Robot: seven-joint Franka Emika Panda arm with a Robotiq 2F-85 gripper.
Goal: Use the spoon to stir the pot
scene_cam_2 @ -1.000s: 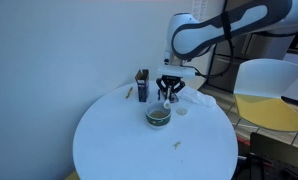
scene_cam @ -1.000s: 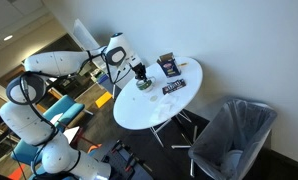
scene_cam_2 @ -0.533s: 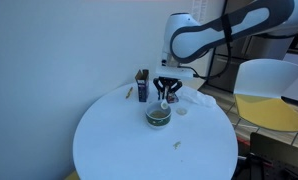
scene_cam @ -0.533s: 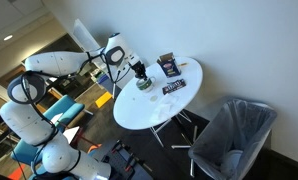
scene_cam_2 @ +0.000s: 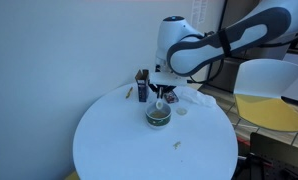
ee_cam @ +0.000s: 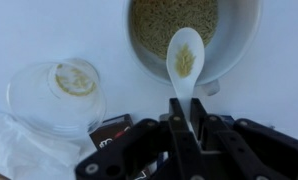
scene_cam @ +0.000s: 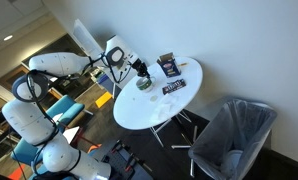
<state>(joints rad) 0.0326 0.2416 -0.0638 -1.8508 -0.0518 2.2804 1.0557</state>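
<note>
The pot (ee_cam: 194, 35) is a small round pale-walled pot holding fine tan grains; it also shows on the white round table in both exterior views (scene_cam: 145, 85) (scene_cam_2: 158, 116). My gripper (ee_cam: 187, 118) is shut on the handle of a white spoon (ee_cam: 183, 55). The spoon's bowl carries a few grains and hangs over the pot's near rim. In both exterior views the gripper (scene_cam: 139, 72) (scene_cam_2: 164, 95) is just above the pot, pointing down.
A clear round dish (ee_cam: 59, 92) (scene_cam_2: 181, 109) lies beside the pot, next to crumpled clear plastic (ee_cam: 24, 150) (scene_cam_2: 199, 98). An upright dark box (scene_cam_2: 142, 86) (scene_cam: 168, 65) stands behind the pot. A flat dark packet (scene_cam: 174, 87) (ee_cam: 114, 130) lies nearby. A grey bin (scene_cam: 234, 128) stands by the table (scene_cam_2: 119, 140).
The arm has swung a little sideways above the pot and the wrist has turned. The spoon stays in the gripper over the pot.
</note>
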